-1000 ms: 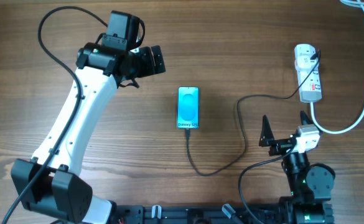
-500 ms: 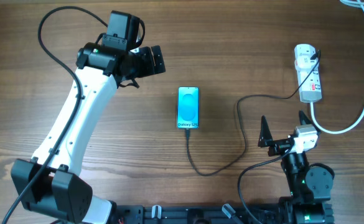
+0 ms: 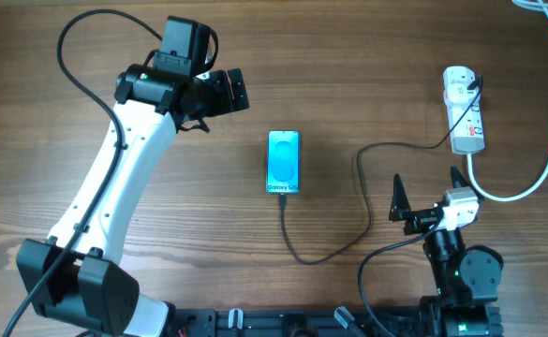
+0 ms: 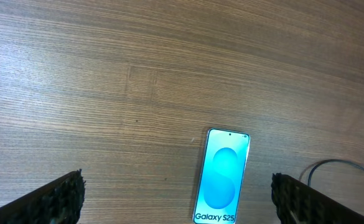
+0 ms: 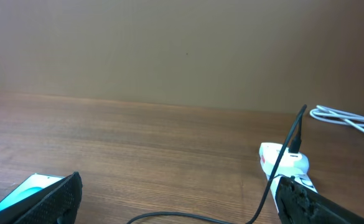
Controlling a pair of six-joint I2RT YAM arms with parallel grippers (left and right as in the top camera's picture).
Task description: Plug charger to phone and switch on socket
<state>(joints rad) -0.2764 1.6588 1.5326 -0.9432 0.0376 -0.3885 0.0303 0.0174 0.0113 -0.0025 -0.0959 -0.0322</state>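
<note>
The phone (image 3: pixel 284 162) lies flat mid-table with its turquoise screen up, also seen in the left wrist view (image 4: pixel 222 177) and at the right wrist view's lower left (image 5: pixel 23 188). The charger's thin black cable (image 3: pixel 362 201) runs from the phone's near short edge, loops right and rises to the white socket (image 3: pixel 464 112) at the back right, where its end stands in the strip (image 5: pixel 284 160). My left gripper (image 3: pixel 242 91) hovers open to the back left of the phone, empty (image 4: pixel 178 205). My right gripper (image 3: pixel 428 192) stands open and empty in front of the socket (image 5: pixel 185 208).
The socket's thick white cord (image 3: pixel 526 192) curves right and runs off the table's back right corner (image 5: pixel 350 117). Both arm bases sit along the near edge. Bare wooden tabletop (image 3: pixel 386 65) lies between phone and socket.
The right gripper has not moved. The left arm, phone, cable and socket have not moved.
</note>
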